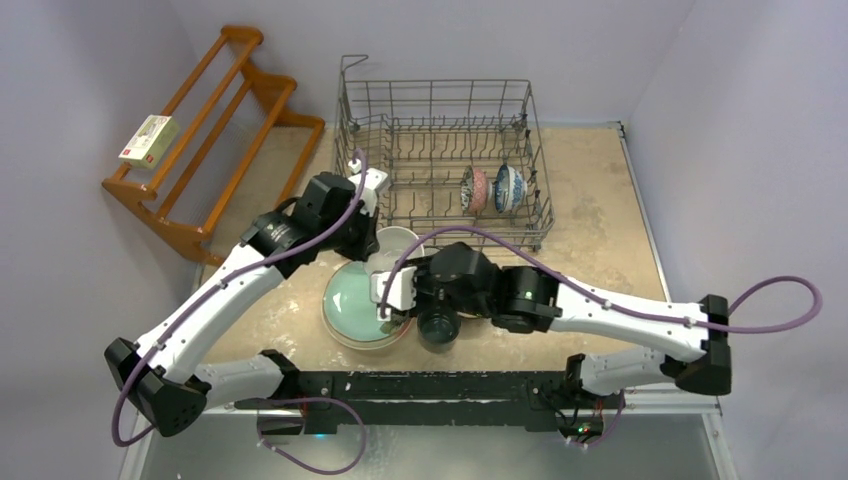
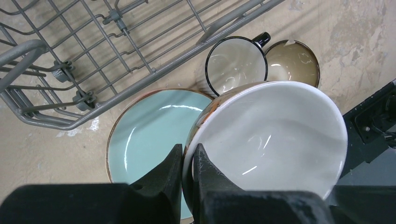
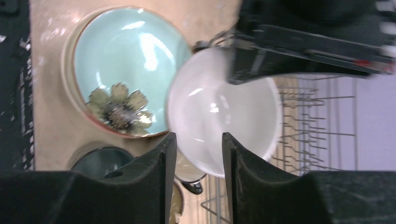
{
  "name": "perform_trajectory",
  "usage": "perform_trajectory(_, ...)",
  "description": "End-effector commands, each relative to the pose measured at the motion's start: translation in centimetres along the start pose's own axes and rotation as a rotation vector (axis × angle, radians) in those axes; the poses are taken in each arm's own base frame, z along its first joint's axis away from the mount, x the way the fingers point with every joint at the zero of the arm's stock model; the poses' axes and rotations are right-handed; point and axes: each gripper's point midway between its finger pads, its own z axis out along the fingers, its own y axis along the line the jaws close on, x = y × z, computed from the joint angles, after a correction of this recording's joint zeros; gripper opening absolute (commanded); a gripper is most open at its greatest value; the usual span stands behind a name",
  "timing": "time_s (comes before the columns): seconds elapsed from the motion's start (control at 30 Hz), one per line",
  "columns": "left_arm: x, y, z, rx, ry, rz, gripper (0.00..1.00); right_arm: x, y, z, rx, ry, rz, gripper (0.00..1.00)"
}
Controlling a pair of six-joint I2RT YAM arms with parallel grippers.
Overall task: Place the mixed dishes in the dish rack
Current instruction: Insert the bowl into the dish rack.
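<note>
A white bowl [image 2: 271,135] with a brown-orange outside is tilted above the mint green plate [image 2: 149,130]. My left gripper [image 2: 187,158] is shut on its rim, one finger inside and one outside. From above, that bowl [image 1: 398,243] shows just in front of the dish rack [image 1: 440,150], with the left gripper [image 1: 378,238] at its left edge. My right gripper [image 3: 199,140] is open, and the bowl's [image 3: 219,112] near edge shows in the gap between its fingers. The plate [image 3: 126,60] has a flower motif. The dark teal mug [image 3: 100,161] stands beside the plate.
A white mug [image 2: 236,65] with a dark rim and a beige bowl [image 2: 292,60] stand by the rack's front wall. Two patterned bowls [image 1: 473,187] [image 1: 508,187] stand on edge in the rack's right part. A wooden shelf [image 1: 200,130] holding a box [image 1: 150,140] stands at the back left.
</note>
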Motion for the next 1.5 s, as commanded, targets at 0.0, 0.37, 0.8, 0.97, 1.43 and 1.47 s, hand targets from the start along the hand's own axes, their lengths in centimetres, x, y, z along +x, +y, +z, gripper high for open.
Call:
perform_trajectory(0.0, -1.2, -1.0, -0.3, 0.045, -0.085, -0.013, 0.0, -2.9, -5.1, -3.3, 0.247, -0.167, 0.171, 0.46)
perform_trajectory(0.37, -4.0, -0.8, -1.1, 0.038, -0.229, -0.046, 0.0, -1.2, -8.5, -7.9, 0.527, -0.343, 0.653, 0.89)
perform_trajectory(0.8, -7.7, -2.1, -3.3, 0.203, -0.412, -0.16, 0.0, -1.2, -8.7, -6.7, 0.374, -0.495, 1.146, 0.99)
perform_trajectory(0.97, -8.6, -2.8, -3.9, 0.278, -0.463, -0.188, 0.0, -1.9, -8.1, -6.7, 0.31, -0.553, 1.241, 0.99)
perform_trajectory(1.43, -10.4, -5.1, -5.9, 0.455, -0.585, -0.233, 0.0, -0.8, -7.9, -7.7, 0.314, -0.652, 1.467, 0.99)
perform_trajectory(1.47, -10.4, -5.2, -5.9, 0.466, -0.589, -0.236, 0.0, -1.0, -7.9, -7.8, 0.306, -0.665, 1.48, 0.99)
